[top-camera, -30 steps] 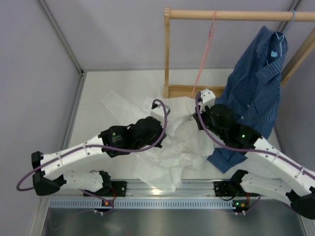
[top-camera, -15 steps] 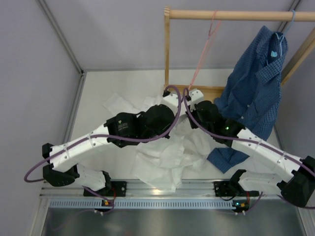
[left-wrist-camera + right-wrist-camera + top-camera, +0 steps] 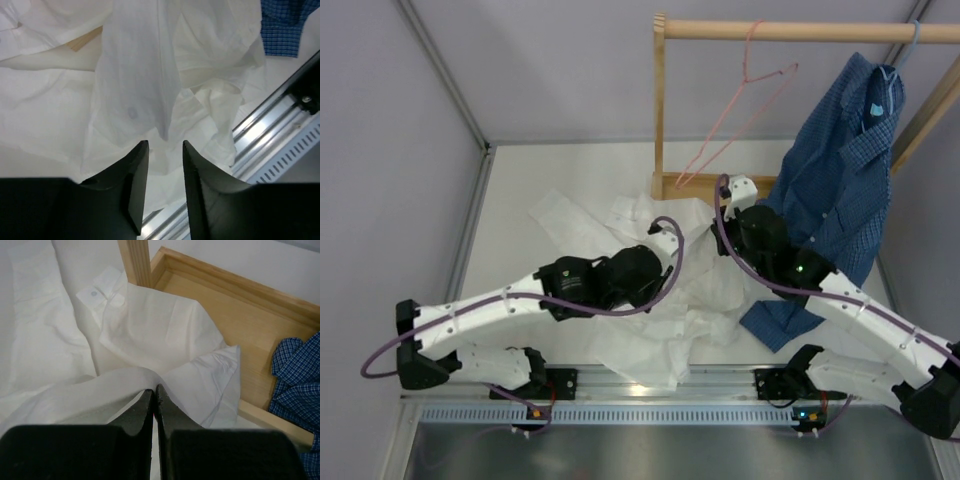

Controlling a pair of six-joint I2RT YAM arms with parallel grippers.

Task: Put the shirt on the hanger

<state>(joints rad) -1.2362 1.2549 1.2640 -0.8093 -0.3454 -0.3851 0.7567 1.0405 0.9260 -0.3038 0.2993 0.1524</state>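
The white shirt (image 3: 620, 340) lies crumpled on the table between both arms. The pink hanger (image 3: 736, 125) hangs by its hook from the wooden rod, its frame swung out slantwise, free of both grippers. My left gripper (image 3: 668, 238) (image 3: 165, 142) is open over the shirt (image 3: 140, 75); a raised flap of cloth hangs just beyond its fingertips, with nothing between the jaws. My right gripper (image 3: 738, 188) (image 3: 154, 388) is shut, pinching a raised fold of the shirt (image 3: 150, 330) beside the rack's base.
A dark blue checked shirt (image 3: 840, 180) (image 3: 300, 375) hangs on a light blue hanger at the rod's right end, its tail reaching the table. The wooden rack's post (image 3: 660, 110) and base tray (image 3: 225, 315) stand behind the shirt. A metal rail (image 3: 660, 385) runs along the near edge.
My left gripper has opened and drawn back toward the near side. The pink hanger has swung out to the right. My right gripper stayed shut and barely moved.
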